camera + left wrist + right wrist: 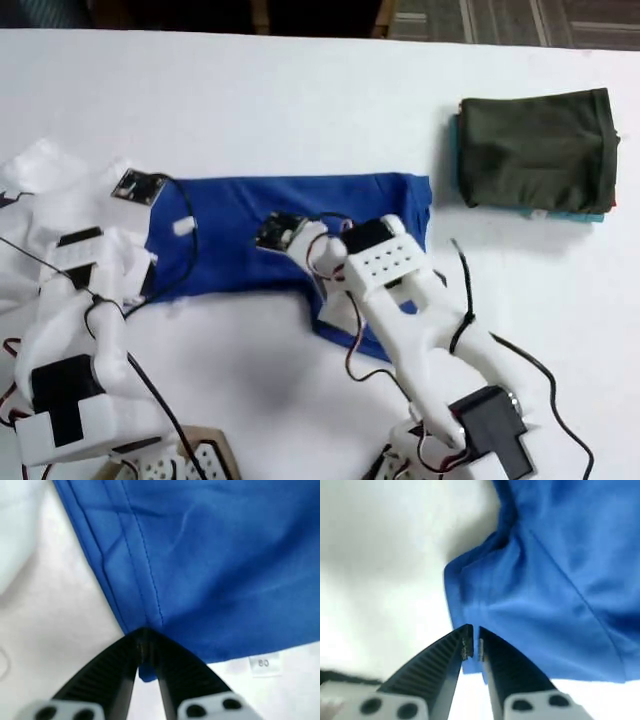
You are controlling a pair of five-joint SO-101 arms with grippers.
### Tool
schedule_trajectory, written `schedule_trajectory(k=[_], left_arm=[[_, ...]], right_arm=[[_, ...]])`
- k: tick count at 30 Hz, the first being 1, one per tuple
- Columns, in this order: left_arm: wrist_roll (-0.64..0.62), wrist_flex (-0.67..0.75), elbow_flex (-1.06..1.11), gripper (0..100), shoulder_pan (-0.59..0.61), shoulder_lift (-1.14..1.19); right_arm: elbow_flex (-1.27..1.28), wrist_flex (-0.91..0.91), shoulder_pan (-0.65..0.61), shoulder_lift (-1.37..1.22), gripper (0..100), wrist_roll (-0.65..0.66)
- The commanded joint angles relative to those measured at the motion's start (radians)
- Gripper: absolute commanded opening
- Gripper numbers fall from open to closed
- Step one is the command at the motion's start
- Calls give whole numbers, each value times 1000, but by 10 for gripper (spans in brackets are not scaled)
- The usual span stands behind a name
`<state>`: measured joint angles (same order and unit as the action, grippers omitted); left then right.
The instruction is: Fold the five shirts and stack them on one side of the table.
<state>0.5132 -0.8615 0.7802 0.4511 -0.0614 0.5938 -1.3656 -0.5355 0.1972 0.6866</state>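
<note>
A blue shirt [350,200] lies spread across the middle of the white table [300,90]. My left gripper [145,636] is shut on the stitched hem corner of the blue shirt [225,570], at the shirt's left end in the high view. My right gripper [471,635] is shut on a bunched edge of the blue shirt [555,610], at the shirt's near side, where the cloth is folded over [345,335]. A dark green folded shirt [535,148] tops a stack at the far right, with a teal one [575,214] under it.
A crumpled white shirt [40,185] lies at the left edge under the left arm and also appears as pale cloth [17,525] in the left wrist view. Black cables trail from both arms over the table. The far strip of the table is bare.
</note>
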Motion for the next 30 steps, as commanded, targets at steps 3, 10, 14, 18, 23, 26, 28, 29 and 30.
schedule_trajectory(k=[3, 10, 14, 18, 23, 26, 28, 29, 30], left_arm=[[5, 28, 2, 26, -6, 3], [5, 28, 2, 26, -6, 3], [5, 28, 2, 26, -6, 3], [5, 28, 2, 26, -6, 3], [5, 28, 2, 26, -6, 3], [5, 28, 2, 26, -6, 3], [5, 28, 2, 26, -6, 3], [5, 28, 2, 26, -6, 3], [5, 28, 2, 26, -6, 3]], right_arm=[[-2, -36, -82, 48, 108, 2], [107, 77, -79, 39, 170, 3], [186, 176, -50, 39, 171, 5], [258, 251, -27, 38, 172, 5], [322, 303, -21, 38, 172, 6], [330, 303, -21, 35, 170, 6], [330, 302, -19, 8, 170, 6], [328, 303, -19, -15, 170, 6], [325, 303, -19, -44, 170, 6]])
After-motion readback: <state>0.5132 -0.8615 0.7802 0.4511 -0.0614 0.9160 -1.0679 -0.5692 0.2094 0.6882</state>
